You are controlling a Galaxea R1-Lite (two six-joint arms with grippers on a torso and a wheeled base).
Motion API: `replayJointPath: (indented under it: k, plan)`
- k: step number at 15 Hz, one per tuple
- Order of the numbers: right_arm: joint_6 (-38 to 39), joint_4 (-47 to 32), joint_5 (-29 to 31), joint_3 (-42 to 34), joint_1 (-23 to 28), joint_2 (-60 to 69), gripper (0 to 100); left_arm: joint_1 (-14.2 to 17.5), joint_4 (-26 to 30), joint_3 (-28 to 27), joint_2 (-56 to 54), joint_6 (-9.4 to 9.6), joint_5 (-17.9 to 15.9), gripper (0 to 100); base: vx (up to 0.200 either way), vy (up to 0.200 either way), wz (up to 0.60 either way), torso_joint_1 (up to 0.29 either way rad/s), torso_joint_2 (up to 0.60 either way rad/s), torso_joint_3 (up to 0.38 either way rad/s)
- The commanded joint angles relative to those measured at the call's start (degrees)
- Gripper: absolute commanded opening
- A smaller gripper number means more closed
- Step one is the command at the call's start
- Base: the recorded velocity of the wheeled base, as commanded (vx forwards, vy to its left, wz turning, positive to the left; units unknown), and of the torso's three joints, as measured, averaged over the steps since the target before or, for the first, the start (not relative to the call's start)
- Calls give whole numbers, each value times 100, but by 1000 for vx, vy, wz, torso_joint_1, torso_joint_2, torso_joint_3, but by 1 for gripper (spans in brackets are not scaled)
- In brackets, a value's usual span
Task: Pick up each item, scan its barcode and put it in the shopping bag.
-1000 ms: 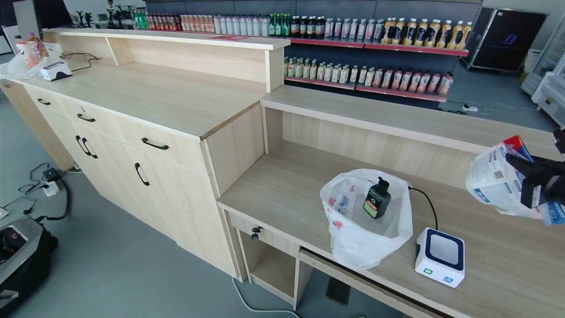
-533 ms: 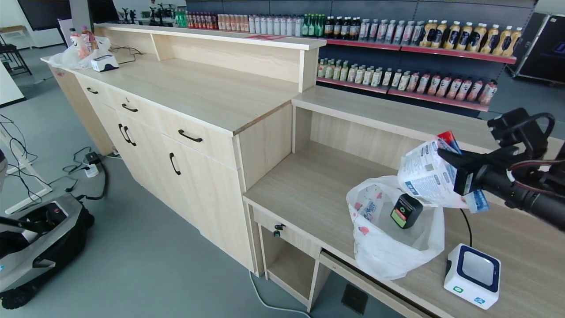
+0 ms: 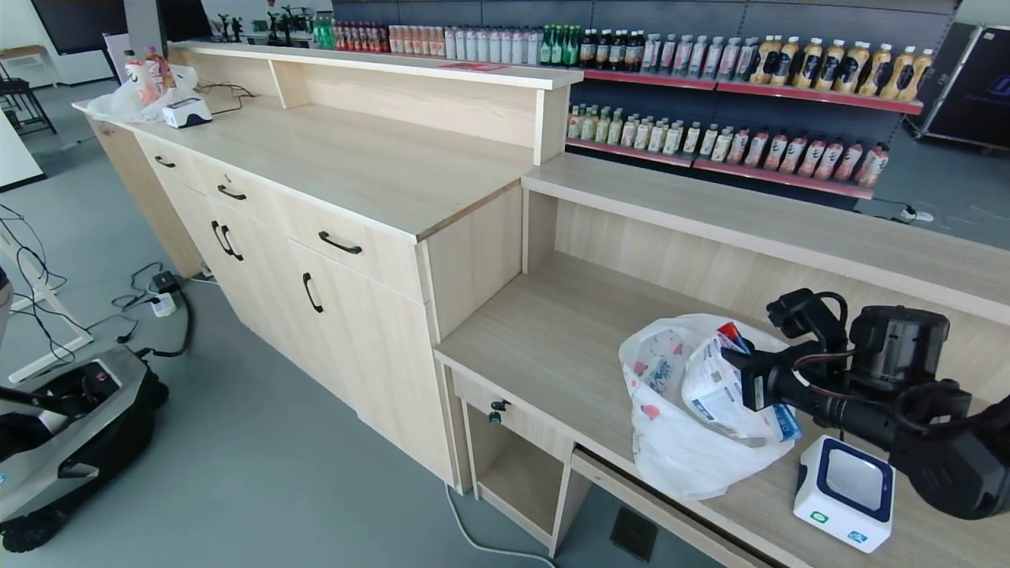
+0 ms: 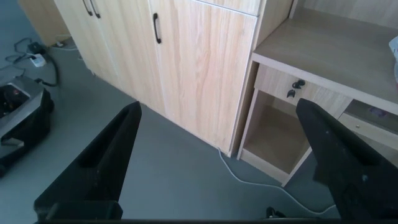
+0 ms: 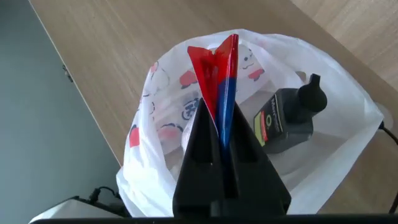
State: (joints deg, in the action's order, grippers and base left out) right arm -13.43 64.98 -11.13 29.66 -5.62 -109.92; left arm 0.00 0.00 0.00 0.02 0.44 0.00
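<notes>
My right gripper (image 3: 746, 371) is shut on a white and blue packet (image 3: 720, 383) with a red and blue sealed edge (image 5: 217, 87), holding it down inside the mouth of the white shopping bag (image 3: 667, 434) on the lower counter. In the right wrist view the packet's edge sits pinched between the fingers (image 5: 202, 140), above the bag (image 5: 155, 124). A black pump bottle (image 5: 283, 121) lies in the bag beside the packet. The white and blue barcode scanner (image 3: 846, 489) stands on the counter right of the bag. My left gripper (image 4: 217, 155) hangs open over the grey floor beside the cabinets.
The lower counter (image 3: 552, 331) has a raised back ledge (image 3: 710, 205). A taller counter (image 3: 331, 158) with drawers lies to the left, carrying another bag and scanner (image 3: 185, 112) at its far end. Shelves of bottles (image 3: 710, 71) stand behind. Cables run across the floor (image 3: 158, 300).
My right arm has swung left and down, carrying the packet from above the counter into the bag's mouth. The head camera shifted between the earliest frame and the later ones.
</notes>
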Motion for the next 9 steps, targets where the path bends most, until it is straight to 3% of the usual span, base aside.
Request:
replayJointPath:
  k: [1,9]
  plan:
    - [25,165,-3,31,-9,-469,0,0,0,0,-2,0,0,100,0,0,0,0,0,0]
    - [333,296,-3,49,342,-935,0,0,0,0,-2,0,0,100,0,0,0,0,0,0]
